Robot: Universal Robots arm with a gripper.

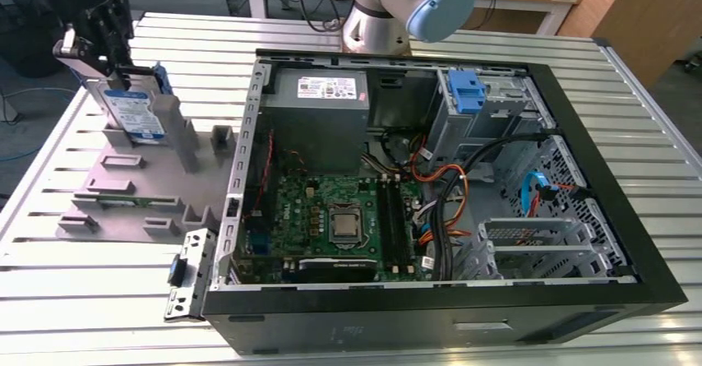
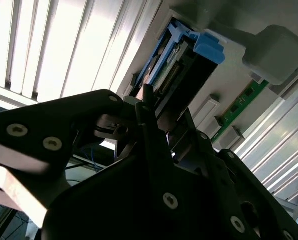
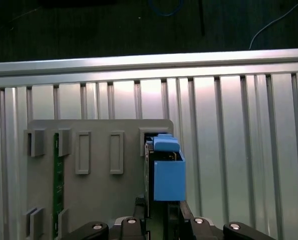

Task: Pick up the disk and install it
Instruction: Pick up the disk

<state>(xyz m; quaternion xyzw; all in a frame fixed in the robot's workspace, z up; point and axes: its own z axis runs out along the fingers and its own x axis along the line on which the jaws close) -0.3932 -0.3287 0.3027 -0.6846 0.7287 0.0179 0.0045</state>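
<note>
The disk (image 1: 134, 115) stands on edge in a slot of the grey holder (image 1: 121, 177) at the exterior view's left, its white-and-blue label showing. My gripper (image 1: 113, 74) sits over its upper end, shut on it. In the first wrist view the disk (image 3: 166, 175) with its blue rail runs up from between the gripper (image 3: 161, 214) to the holder (image 3: 93, 200). In the second wrist view the black fingers (image 2: 144, 102) flank the disk (image 2: 184, 65) closely on both sides.
An open black computer case (image 1: 439, 326) lies to the right of the holder, with a motherboard (image 1: 329, 218), a grey power supply (image 1: 318, 94), a blue latch (image 1: 466, 94) at the drive cage, and loose cables. A green memory stick (image 1: 123, 197) lies in the holder. The table is ribbed aluminium.
</note>
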